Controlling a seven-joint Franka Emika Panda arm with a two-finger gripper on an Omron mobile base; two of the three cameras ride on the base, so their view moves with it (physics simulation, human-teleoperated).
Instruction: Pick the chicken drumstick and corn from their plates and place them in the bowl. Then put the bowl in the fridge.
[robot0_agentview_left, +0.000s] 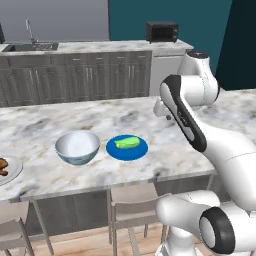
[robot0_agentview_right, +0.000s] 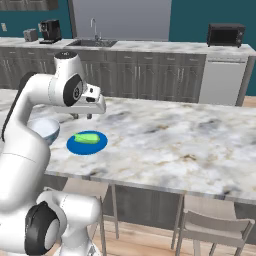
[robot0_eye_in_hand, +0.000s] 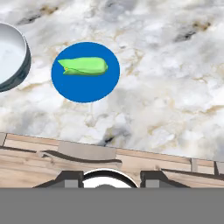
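The white robot arm reaches out over the marble desk (robot0_agentview_left: 45, 127). Its hand (robot0_agentview_right: 82, 116) hangs in the air above the desk, near the blue plate (robot0_agentview_right: 87, 144) and not touching anything. The hand is empty. Its two dark finger tips (robot0_eye_in_hand: 73, 179) peek up at the bottom of the hand view with a gap between them, but I cannot tell how wide the hand really is.

The corn (robot0_agentview_left: 127, 143) lies flat on the blue plate (robot0_agentview_left: 127, 149). It is light green and long, and it sits toward one side of the plate, not in the middle. In the hand view the corn (robot0_eye_in_hand: 84, 66) lies in the upper part of the blue plate (robot0_eye_in_hand: 85, 85).

The bowl (robot0_agentview_left: 77, 147) stands upright on the desk just beside the blue plate, on the left in the left base view. They are close but not touching. The bowl looks white inside with nothing in it. Both stand near the front edge of the desk.

The chicken drumstick (robot0_agentview_left: 3, 166) is a brown lump on the pale plate (robot0_agentview_left: 12, 171), farther along the same front edge, past the bowl. The picture cuts part of it off.

Stools (robot0_agentview_right: 212, 223) stand under the front edge of the desk. Behind the desk are dark cabinets (robot0_agentview_right: 145, 75), a sink (robot0_agentview_left: 31, 47) and a black microwave (robot0_agentview_left: 162, 31).
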